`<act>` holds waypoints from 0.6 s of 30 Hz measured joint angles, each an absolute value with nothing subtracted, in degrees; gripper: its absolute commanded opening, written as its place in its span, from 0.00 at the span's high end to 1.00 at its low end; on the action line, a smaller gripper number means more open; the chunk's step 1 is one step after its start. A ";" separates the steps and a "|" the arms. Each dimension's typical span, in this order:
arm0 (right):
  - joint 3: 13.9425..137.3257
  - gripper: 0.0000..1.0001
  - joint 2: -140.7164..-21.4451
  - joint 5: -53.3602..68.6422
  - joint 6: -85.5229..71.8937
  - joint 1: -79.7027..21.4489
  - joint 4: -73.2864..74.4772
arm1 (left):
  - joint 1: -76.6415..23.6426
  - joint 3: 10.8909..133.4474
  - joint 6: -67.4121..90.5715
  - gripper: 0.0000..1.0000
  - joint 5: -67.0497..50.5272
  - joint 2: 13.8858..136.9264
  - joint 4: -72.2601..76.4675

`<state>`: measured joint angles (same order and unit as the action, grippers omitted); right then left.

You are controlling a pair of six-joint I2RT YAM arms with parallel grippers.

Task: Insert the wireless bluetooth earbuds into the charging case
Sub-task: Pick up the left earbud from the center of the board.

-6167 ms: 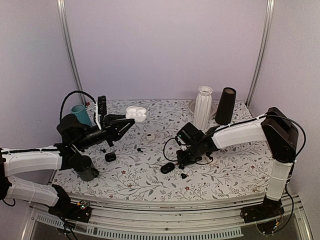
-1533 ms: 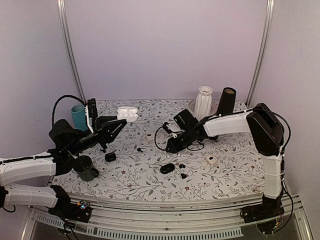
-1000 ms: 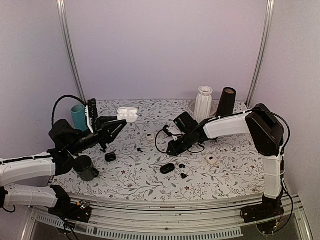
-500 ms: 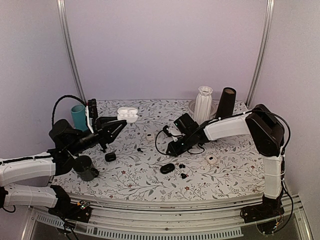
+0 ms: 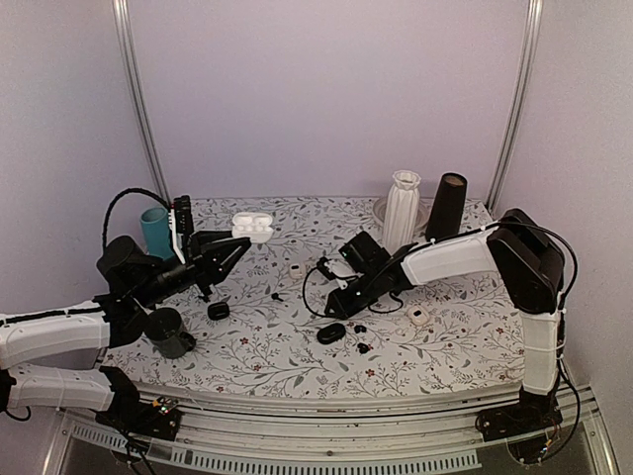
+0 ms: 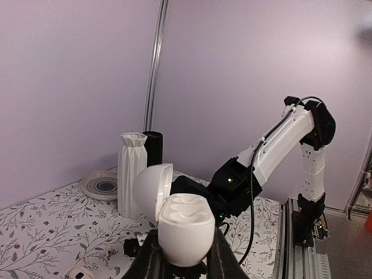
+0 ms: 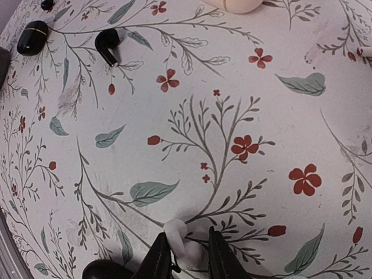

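– So, what has moved?
– Over the last second the right gripper (image 7: 187, 251) has dropped nearer the flowered table (image 7: 279, 133). The left arm is unchanged.
– And the earbud?
– It is a small white earbud (image 7: 179, 235) with a short stem, lying between the open right fingertips on the table. The left gripper (image 6: 181, 258) clamps an open white case (image 6: 185, 224) in the air at the left, well apart from it.
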<state>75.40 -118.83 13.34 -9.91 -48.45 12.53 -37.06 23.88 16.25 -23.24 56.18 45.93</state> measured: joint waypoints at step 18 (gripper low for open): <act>75.33 0.91 -118.74 13.80 -10.98 -48.75 12.58 | -37.06 23.88 16.27 1.00 -23.24 56.14 45.95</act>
